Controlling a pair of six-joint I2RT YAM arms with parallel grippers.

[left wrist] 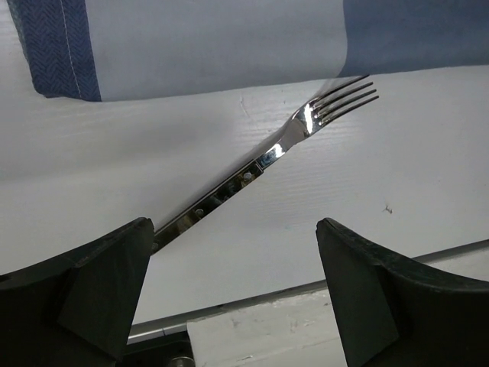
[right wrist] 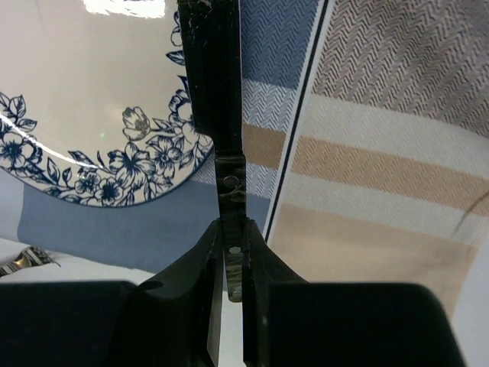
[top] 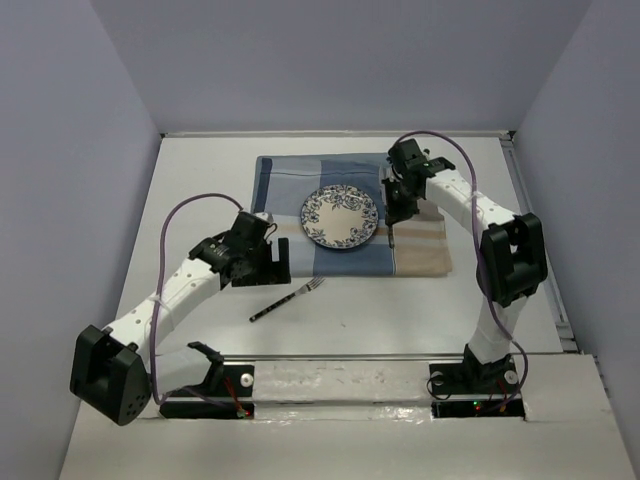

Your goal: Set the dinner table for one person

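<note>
The white dinner table (top: 400, 310) carries a blue-and-beige striped placemat (top: 420, 250) with a blue floral plate (top: 341, 218) on it. My right gripper (top: 398, 208) is shut on a dark-handled knife (right wrist: 231, 183), held just right of the plate (right wrist: 76, 115) over the placemat (right wrist: 367, 153); its lower end shows in the top view (top: 391, 237). A silver fork (top: 290, 298) lies diagonally on the bare table in front of the placemat. My left gripper (top: 262, 262) is open and empty, just left of and behind the fork (left wrist: 260, 160), whose handle runs under my left finger (left wrist: 99, 290).
The table's near edge, with a metal rail (left wrist: 252, 306), lies in front of the left gripper. The arm bases (top: 210, 390) stand at the front edge. Grey walls enclose the table at the back and both sides.
</note>
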